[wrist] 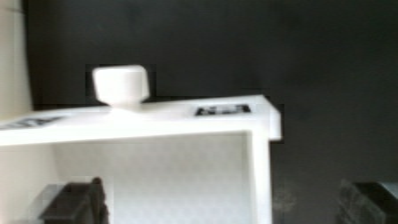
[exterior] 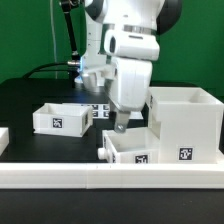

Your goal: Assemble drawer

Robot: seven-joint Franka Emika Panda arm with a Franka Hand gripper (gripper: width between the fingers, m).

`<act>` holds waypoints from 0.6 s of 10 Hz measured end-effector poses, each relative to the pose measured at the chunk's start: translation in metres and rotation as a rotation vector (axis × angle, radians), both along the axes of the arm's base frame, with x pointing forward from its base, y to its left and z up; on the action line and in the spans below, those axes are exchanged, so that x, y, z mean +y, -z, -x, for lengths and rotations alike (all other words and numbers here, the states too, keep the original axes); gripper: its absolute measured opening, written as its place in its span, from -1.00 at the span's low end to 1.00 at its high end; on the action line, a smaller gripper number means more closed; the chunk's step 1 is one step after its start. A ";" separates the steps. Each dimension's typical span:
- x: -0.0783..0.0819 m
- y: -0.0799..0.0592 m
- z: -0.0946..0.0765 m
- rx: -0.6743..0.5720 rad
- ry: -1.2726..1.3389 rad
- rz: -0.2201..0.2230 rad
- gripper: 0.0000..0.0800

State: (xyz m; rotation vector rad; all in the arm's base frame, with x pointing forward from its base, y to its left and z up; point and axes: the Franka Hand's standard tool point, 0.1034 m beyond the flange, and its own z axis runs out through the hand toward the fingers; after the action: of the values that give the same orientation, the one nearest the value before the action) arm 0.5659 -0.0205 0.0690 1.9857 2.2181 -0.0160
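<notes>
The drawer kit is in three white parts. The big hollow cube casing (exterior: 186, 122) stands at the exterior view's right. One small open-top tray (exterior: 62, 118) sits at the left, a second tray (exterior: 135, 150) at the front middle. My gripper (exterior: 118, 124) hangs just above the second tray's back edge, open and holding nothing. In the wrist view that tray (wrist: 160, 165) fills the lower left of the frame, with its round knob (wrist: 119, 85) and a tag (wrist: 222, 109). My gripper (wrist: 222, 205) is open; the dark fingers (wrist: 75, 200) straddle the tray's side wall.
A long low white rail (exterior: 100, 178) runs along the front of the black table. A tagged marker board (exterior: 97, 108) lies behind the arm. A white piece (exterior: 3, 140) shows at the left edge. Cables hang at the back.
</notes>
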 end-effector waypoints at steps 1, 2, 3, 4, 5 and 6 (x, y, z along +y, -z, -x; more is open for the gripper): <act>-0.013 -0.005 -0.007 0.003 -0.024 0.010 0.62; -0.022 -0.006 -0.010 0.008 -0.038 0.016 0.62; -0.024 -0.006 -0.009 0.009 -0.034 0.016 0.62; -0.025 -0.006 -0.009 0.009 -0.036 0.016 0.62; -0.033 -0.004 -0.010 0.019 -0.077 0.016 0.62; -0.047 0.001 -0.014 0.034 -0.097 0.000 0.62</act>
State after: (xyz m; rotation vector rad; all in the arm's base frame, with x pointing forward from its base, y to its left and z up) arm 0.5801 -0.0670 0.0676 1.8891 2.3331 -0.0376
